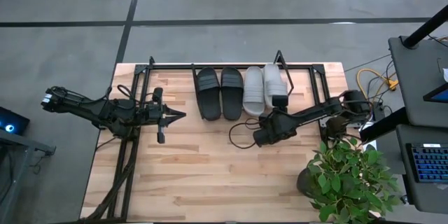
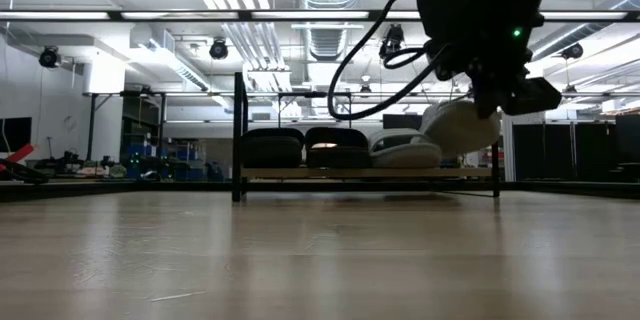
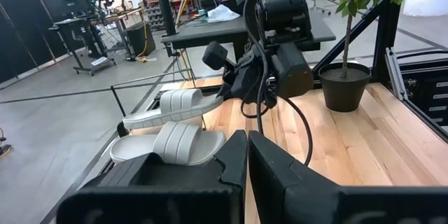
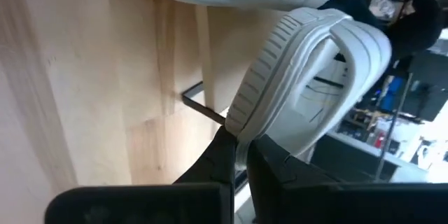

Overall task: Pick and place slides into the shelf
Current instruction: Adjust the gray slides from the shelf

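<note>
At the shelf's right end, my right gripper [image 4: 240, 147] is pinched tight on the edge of the last grey slide [image 4: 308, 77], fingers nearly meeting w/ only the thin sole rim between them. I hold it by the heel edge so the toe can lead in over the rail; in the low view the slide [image 2: 458, 125] hangs tilted, toe down toward the board, not yet resting flat. Just beside it lies the other grey slide [image 1: 253, 89], then the two black slides [image 1: 219, 92], all three side by side on the shelf [image 1: 318, 84] w/ straps up. That leaves one free slot at the right end, which is why I come in from that side. My guess: lower, level, then let go. Risk: the sole could catch the front wire. My left gripper [image 1: 180, 115] waits closed and empty, over the table left of the shelf, out of the way.
</note>
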Controlling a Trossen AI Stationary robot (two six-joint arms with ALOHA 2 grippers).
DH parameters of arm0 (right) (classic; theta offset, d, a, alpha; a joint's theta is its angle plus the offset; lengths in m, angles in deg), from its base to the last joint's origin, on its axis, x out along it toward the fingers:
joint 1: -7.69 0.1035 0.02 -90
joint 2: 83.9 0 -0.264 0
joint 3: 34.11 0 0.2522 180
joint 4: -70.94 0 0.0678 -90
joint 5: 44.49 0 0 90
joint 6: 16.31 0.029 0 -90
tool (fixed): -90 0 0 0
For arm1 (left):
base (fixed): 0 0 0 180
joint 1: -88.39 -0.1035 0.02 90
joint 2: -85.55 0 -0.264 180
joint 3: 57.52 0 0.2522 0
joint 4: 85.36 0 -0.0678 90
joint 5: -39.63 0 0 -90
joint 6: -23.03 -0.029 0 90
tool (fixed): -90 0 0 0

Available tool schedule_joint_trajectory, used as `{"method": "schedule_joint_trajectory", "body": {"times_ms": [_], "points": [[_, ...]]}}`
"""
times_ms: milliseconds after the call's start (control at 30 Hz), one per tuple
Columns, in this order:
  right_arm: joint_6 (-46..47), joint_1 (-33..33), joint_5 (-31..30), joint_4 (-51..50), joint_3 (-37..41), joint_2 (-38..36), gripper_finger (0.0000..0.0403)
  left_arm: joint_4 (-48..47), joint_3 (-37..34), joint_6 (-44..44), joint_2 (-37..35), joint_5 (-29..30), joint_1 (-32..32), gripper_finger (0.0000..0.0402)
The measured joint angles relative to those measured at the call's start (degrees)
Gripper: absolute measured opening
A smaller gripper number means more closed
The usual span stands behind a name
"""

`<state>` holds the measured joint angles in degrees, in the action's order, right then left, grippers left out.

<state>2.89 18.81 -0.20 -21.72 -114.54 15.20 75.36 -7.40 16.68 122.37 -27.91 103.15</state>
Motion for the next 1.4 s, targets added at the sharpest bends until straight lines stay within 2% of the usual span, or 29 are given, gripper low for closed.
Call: {"method": "schedule_joint_trajectory", "body": {"times_ms": [200, 333, 633, 967, 1400], "points": [[0.4, 0.4, -0.6, -7.8, -2.0, 0.3, 0.0011, 0.0, 0.0, 0.0, 0.0, 0.0, 0.0, 0.0], [-0.3, 0.6, -0.1, -9.6, -2.4, 0.3, 0.0011, 0.0, 0.0, 0.0, 0.0, 0.0, 0.0, 0.0], [-3.7, 0.6, 3.5, -3.2, 0.6, 0.4, 0.0011, 0.0, 0.0, 0.0, 0.0, -0.3, 0.0, 0.0], [-3.2, 0.6, 4.7, -6.3, 4.0, 0.4, 0.0011, 0.0, 0.0, 0.1, 0.0, -0.4, 0.0, 0.0], [-5.9, 0.6, 8.2, 1.7, 9.2, 0.4, 0.0011, 0.0, 0.0, 0.1, 0.0, -1.1, 0.0, 0.0]]}}
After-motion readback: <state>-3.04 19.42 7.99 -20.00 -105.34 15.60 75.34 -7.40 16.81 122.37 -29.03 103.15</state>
